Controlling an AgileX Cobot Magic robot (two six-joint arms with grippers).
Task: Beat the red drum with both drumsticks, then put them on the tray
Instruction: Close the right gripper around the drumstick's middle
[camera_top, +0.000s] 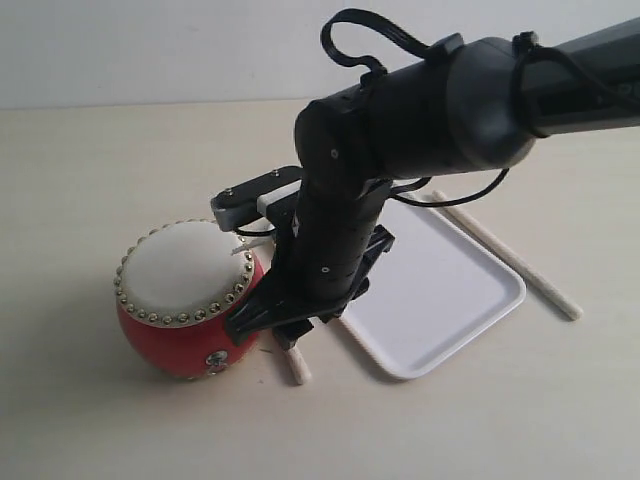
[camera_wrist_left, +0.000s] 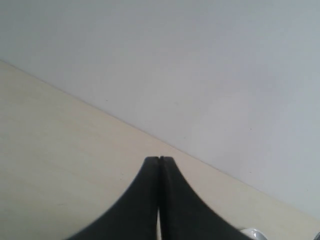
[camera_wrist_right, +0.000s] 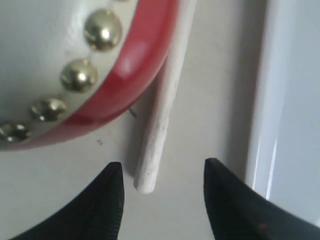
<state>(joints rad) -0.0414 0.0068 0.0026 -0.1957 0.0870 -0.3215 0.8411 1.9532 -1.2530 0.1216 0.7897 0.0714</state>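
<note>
Right gripper (camera_wrist_right: 163, 166) hangs low in the narrow lane between the red drum (camera_top: 185, 300) and the tray (camera_top: 470, 290), jaws spread apart, gripping nothing. One drumstick (camera_wrist_right: 162, 105) lies flat on the table (camera_top: 100, 420) there, tight against the drum's base, its end just ahead of the fingertips. The second drumstick (camera_top: 520, 265) lies along the tray's far rim, outside it, perhaps touching. Left gripper (camera_wrist_left: 159, 160) is pressed closed, empty, over open tabletop.

The right arm (camera_top: 335, 240) hides most of the drumstick (camera_top: 296, 368) beside the red drum (camera_top: 170, 335), only its end showing.
</note>
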